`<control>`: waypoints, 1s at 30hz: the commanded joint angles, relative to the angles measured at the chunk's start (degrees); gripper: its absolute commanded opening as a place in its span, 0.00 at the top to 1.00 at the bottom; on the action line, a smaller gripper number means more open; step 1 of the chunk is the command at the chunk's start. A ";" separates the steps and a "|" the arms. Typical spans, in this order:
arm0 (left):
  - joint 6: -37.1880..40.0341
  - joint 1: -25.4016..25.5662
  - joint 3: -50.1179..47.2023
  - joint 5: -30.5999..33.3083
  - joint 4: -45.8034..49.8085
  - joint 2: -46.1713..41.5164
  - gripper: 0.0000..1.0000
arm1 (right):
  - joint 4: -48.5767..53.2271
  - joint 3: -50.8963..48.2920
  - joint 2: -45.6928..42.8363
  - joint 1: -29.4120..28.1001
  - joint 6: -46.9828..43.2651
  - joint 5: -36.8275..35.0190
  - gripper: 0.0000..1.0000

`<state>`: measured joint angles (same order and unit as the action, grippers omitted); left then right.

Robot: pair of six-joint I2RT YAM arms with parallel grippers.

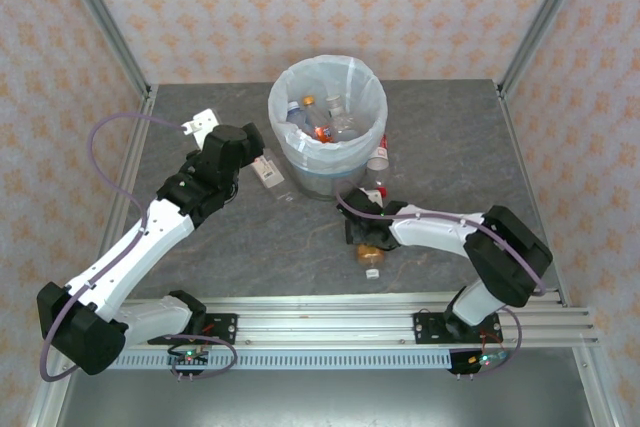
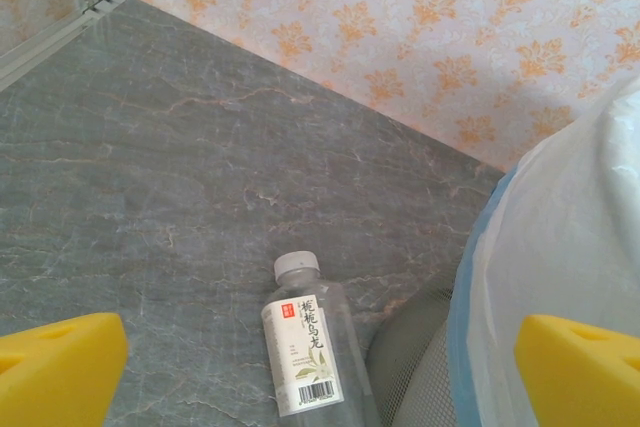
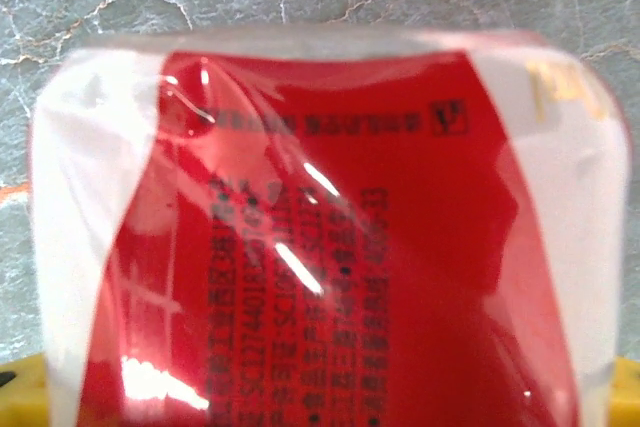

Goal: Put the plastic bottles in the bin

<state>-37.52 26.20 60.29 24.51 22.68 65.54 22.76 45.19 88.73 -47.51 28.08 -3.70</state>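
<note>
Top external view: the bin point(image 1: 378, 107), lined with a white bag point(image 2: 560, 247), stands at the far middle of the counter point(image 1: 270, 247) and holds several plastic bottles point(image 1: 322, 125). A white-labelled bottle point(image 2: 305, 347) lies on the counter just beside the bin, under the left end effector point(image 2: 320, 372), whose jaws are spread wide and empty. Right wrist view: a red-labelled bottle point(image 3: 350, 227) lies between the pads of the right end effector point(image 3: 320, 397); whether they grip it cannot be told. Another bottle point(image 1: 370, 252) lies nearby.
</note>
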 commanded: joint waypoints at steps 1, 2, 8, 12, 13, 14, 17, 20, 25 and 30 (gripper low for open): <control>-0.54 -0.60 1.06 1.42 1.05 0.03 0.00 | 0.93 -0.72 -1.88 -0.39 0.69 -3.45 0.37; -0.56 -0.58 1.06 1.33 1.07 0.09 0.00 | 1.14 -0.72 -2.19 -0.39 0.96 -3.99 0.37; -0.32 -0.62 1.07 1.41 1.44 0.29 0.00 | -0.59 -2.19 -5.41 -0.39 0.98 -5.06 0.52; -0.19 -0.60 1.10 1.11 1.44 0.20 0.00 | -1.75 -3.53 -7.82 -0.39 0.66 -5.54 0.56; -0.10 -0.66 1.07 1.13 1.45 0.20 0.00 | -1.84 -3.69 -8.36 -0.39 0.50 -5.82 0.56; -0.14 -0.68 1.12 1.12 1.49 0.29 0.00 | -1.85 -3.92 -8.88 -0.39 0.30 -6.04 0.57; -0.11 -0.68 1.06 0.93 1.27 0.42 0.00 | -1.85 -4.45 -11.25 -0.39 -0.60 -7.39 0.57; -0.51 -0.72 1.15 0.51 1.18 0.81 0.00 | -2.97 -5.47 -14.89 -0.39 -2.43 -8.11 0.58; -1.59 -0.88 1.22 -1.30 0.67 1.69 0.00 | -6.69 -8.18 -21.83 -0.40 -3.66 -9.48 0.59; -1.87 -1.05 1.24 -1.91 0.70 2.22 0.00 | -9.14 -9.74 -26.14 -0.39 -4.99 -8.05 0.58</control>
<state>-38.15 25.71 60.29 22.72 23.00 67.55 16.40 36.51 64.49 -47.59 24.77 -10.35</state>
